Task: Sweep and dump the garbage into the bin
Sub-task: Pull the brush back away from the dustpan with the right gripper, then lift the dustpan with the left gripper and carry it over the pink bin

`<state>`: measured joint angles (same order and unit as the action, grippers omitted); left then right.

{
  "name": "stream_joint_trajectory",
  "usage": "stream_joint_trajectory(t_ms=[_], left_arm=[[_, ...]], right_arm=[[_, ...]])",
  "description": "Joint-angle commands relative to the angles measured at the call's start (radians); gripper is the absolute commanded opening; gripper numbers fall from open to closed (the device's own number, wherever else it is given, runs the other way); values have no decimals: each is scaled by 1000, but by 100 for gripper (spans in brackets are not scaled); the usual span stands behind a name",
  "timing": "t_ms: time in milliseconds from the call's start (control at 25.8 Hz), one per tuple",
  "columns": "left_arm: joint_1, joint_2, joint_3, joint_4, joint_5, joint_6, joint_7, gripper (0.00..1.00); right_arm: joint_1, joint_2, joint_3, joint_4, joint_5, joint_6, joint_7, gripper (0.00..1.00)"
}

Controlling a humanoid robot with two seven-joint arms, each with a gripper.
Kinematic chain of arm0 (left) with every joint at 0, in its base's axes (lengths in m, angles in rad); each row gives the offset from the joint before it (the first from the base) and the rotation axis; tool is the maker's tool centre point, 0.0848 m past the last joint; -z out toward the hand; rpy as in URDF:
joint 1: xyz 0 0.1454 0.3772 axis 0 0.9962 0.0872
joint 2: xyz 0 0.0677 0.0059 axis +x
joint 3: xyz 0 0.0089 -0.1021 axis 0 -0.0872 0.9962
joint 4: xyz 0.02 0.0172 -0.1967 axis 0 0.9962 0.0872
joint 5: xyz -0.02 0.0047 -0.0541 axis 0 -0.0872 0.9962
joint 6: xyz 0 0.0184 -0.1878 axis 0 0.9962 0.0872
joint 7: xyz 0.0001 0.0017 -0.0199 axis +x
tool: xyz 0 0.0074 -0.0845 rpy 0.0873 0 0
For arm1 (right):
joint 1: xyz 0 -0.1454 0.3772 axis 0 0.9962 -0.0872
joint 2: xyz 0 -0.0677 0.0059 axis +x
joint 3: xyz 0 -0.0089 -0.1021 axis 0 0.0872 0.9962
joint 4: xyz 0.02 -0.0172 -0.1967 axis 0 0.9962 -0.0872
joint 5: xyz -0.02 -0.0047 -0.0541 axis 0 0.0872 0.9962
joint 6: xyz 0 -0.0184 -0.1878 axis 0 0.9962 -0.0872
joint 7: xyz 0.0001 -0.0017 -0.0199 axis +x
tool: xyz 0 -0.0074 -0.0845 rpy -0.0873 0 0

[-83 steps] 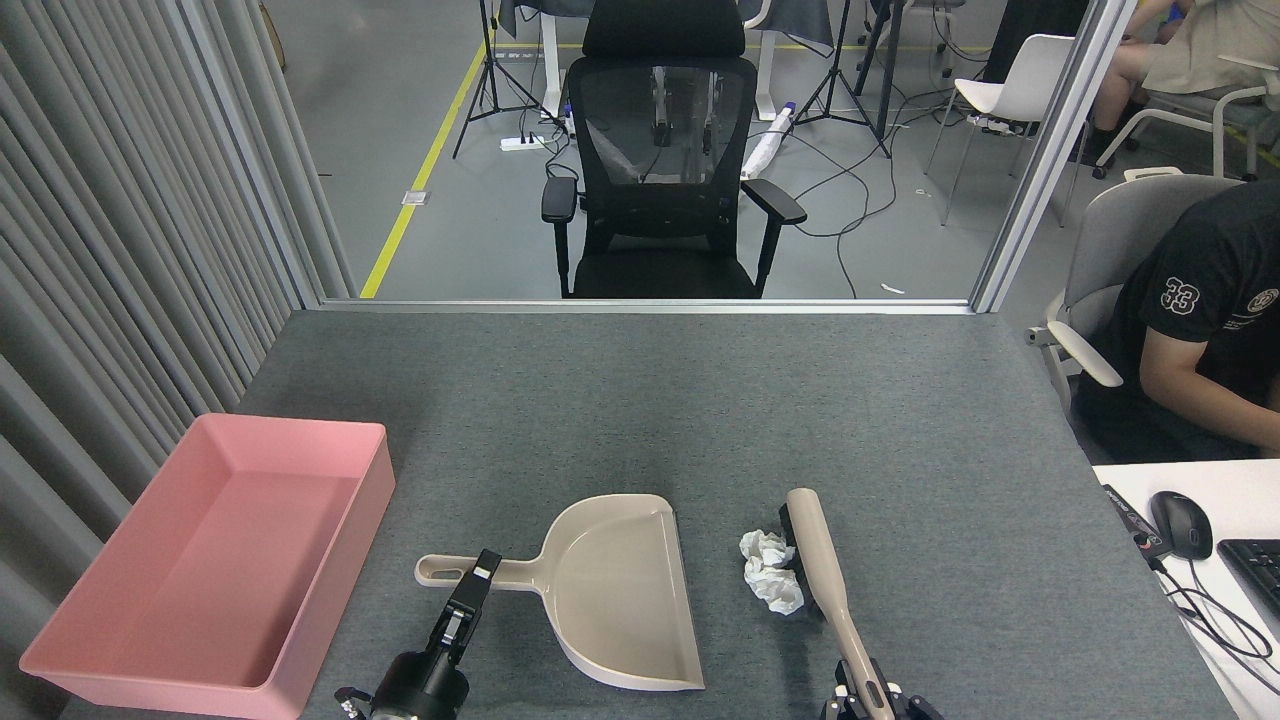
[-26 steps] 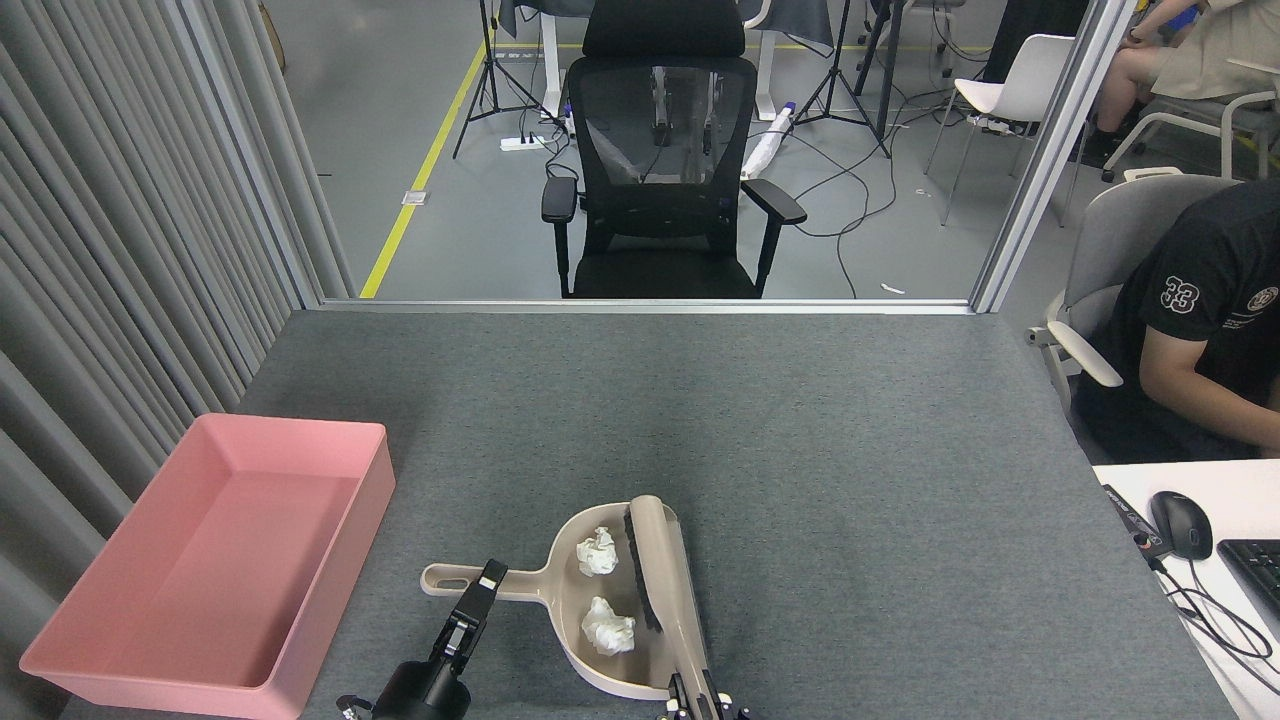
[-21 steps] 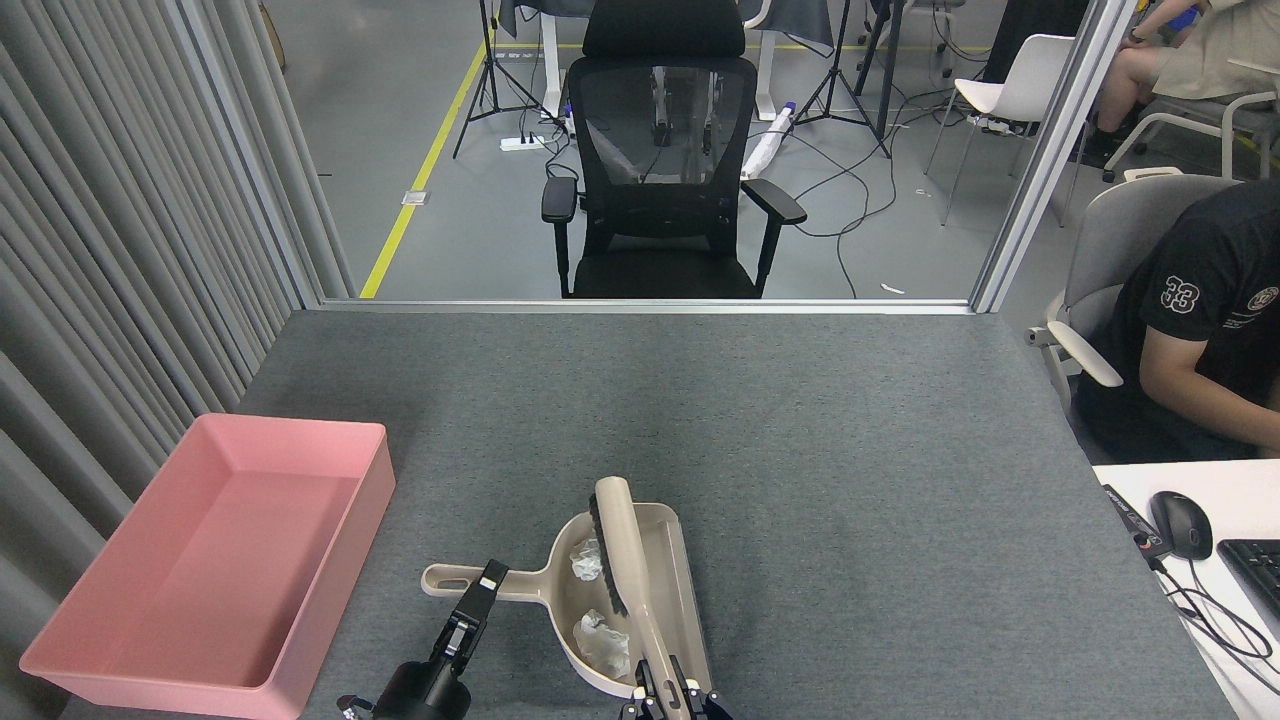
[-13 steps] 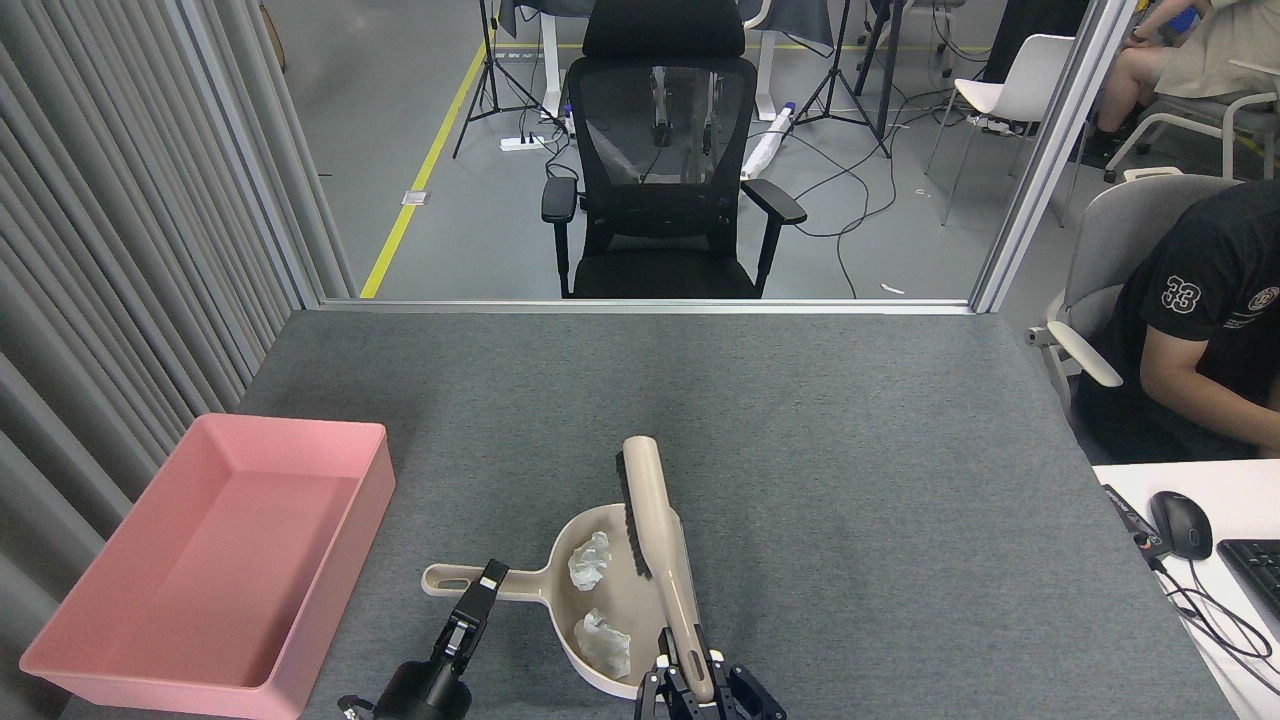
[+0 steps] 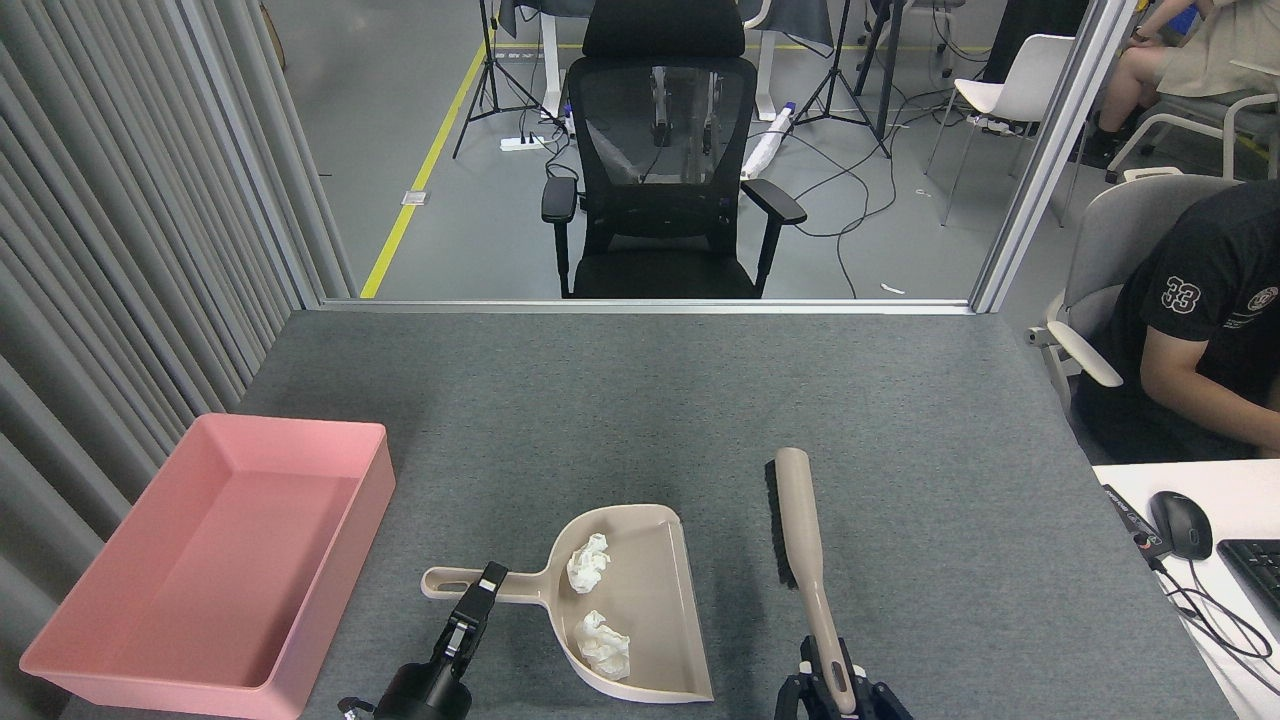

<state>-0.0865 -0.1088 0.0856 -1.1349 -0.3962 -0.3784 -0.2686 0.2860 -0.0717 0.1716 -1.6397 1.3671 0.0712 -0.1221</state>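
Dustpan point(image 5: 640, 600), beige, lying flat on the grey surface point(image 5: 900, 420); we take it as our landmark. Inside the dustpan: garbage, two white paper wads, one point(image 5: 588, 562) toward the far wall, one point(image 5: 606, 644) nearer the near wall. Left of the dustpan, well apart: pink bin point(image 5: 70, 645), no contents visible. At the dustpan's handle: our left tool point(image 5: 480, 592), jaws closed on that handle. Right of the dustpan, not touching it: brush point(image 5: 797, 520), beige with dark bristles, head pointing away from us. At the brush's near end: our right tool point(image 5: 835, 690), fingers clasped around the brush handle.
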Motion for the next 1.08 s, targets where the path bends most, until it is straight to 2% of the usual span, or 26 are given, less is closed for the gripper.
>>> stream_joint_trajectory(t_ms=[0, 39, 77, 271, 310, 348, 387, 426, 503, 581, 619, 697, 813, 1045], left_arm=[[-2, 0, 6, 10, -1, 1, 3, 18], [-2, 0, 6, 10, -1, 1, 2, 18], [-2, 0, 6, 10, -1, 1, 3, 18], [-6, 0, 5, 14, -1, 3, 6, 18], [-6, 0, 5, 14, 0, 3, 6, 18], [-7, -2, 5, 14, 0, 3, 6, 19], [-7, -2, 5, 14, 0, 4, 6, 18], [-7, -2, 5, 14, 0, 4, 5, 18], [-7, -2, 6, 12, 0, 4, 2, 18], [-9, -2, 8, 12, 2, 7, -1, 18], [-9, -2, 10, 12, 4, 9, -1, 18], [-9, -2, 13, 12, 27, 7, -1, 18], [-9, -2, 2, 10, 128, 10, -6, 18], [-10, -2, 8, 7, 149, 19, -37, 18]], right_arm=[[22, -30, -86, 3, -11, -5, -2, 2], [22, -31, -109, 3, -13, -13, 1, 7], [22, -33, -132, 4, -14, -28, 2, 18], [51, -51, -135, 11, -8, -48, -2, 20], [55, -51, -136, 11, -8, -48, -1, 21], [56, -53, -138, 11, -8, -47, -1, 27], [56, -54, -142, 11, -10, -45, 2, 40], [56, -57, -146, 11, -10, -41, 6, 60], [62, -79, -147, 11, -10, -41, 9, 72], [64, -89, -147, 12, -13, -41, 7, 94], [64, -91, -147, 12, -13, -41, 9, 97], [64, -95, -150, 12, -13, -45, 9, 97], [62, -106, -176, 4, -16, -65, 9, 97], [61, -97, -221, -35, -19, -133, 6, 97]])
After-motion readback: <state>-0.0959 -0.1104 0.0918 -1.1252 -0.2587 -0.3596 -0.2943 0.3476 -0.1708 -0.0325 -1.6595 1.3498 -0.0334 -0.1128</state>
